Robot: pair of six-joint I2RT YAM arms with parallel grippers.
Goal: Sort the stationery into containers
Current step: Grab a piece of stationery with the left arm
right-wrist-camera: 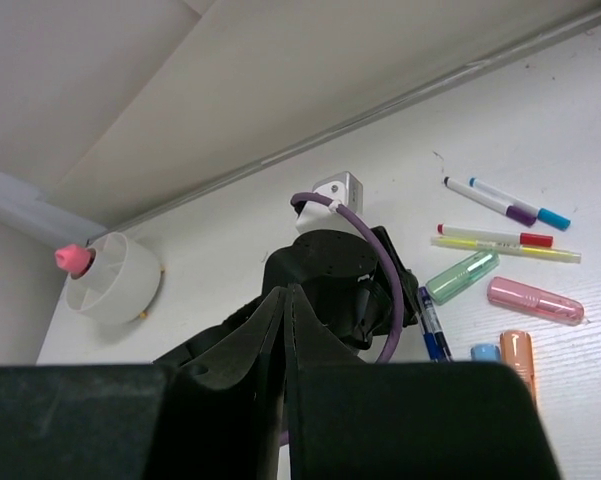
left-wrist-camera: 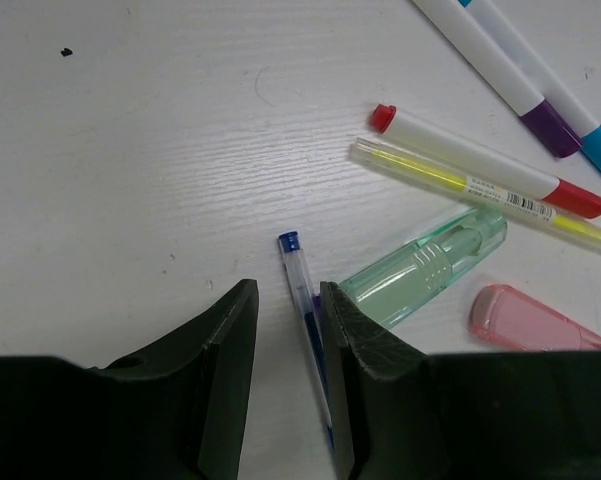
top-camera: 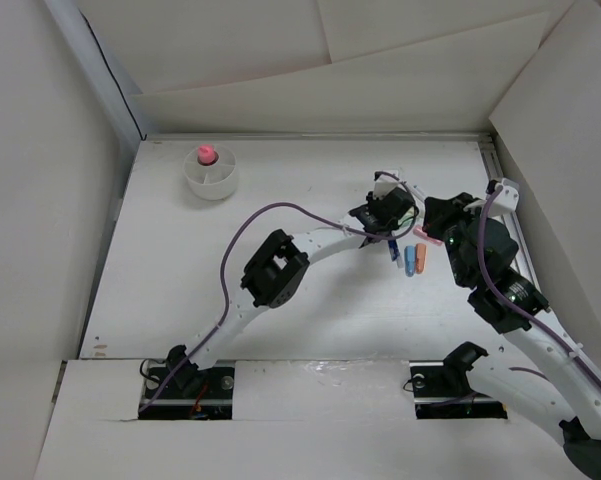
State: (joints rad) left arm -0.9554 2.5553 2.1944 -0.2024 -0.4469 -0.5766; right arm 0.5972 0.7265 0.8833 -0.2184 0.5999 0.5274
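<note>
My left gripper [left-wrist-camera: 288, 300] hangs low over the table, its jaws open a pen's width or so. A thin blue pen [left-wrist-camera: 305, 300] lies flat between them, against the right finger [left-wrist-camera: 365, 350]. Beside it lie a green highlighter [left-wrist-camera: 425, 265], a pink piece [left-wrist-camera: 535, 322], a yellow pen [left-wrist-camera: 480, 188] and a red-capped marker [left-wrist-camera: 480, 160]. Purple- and blue-capped markers [left-wrist-camera: 540, 110] lie further off. The round white cup [top-camera: 211, 175] stands far left, a pink-capped tube [top-camera: 205, 154] upright in it. My right gripper [right-wrist-camera: 285, 300] is shut and empty, hovering just right of the left one [top-camera: 392, 235].
An orange piece [top-camera: 420, 258] and a blue piece [top-camera: 410, 262] lie below the two grippers. Cardboard walls close in the table at the back and both sides. The left arm's purple cable [right-wrist-camera: 385, 290] loops near the pens.
</note>
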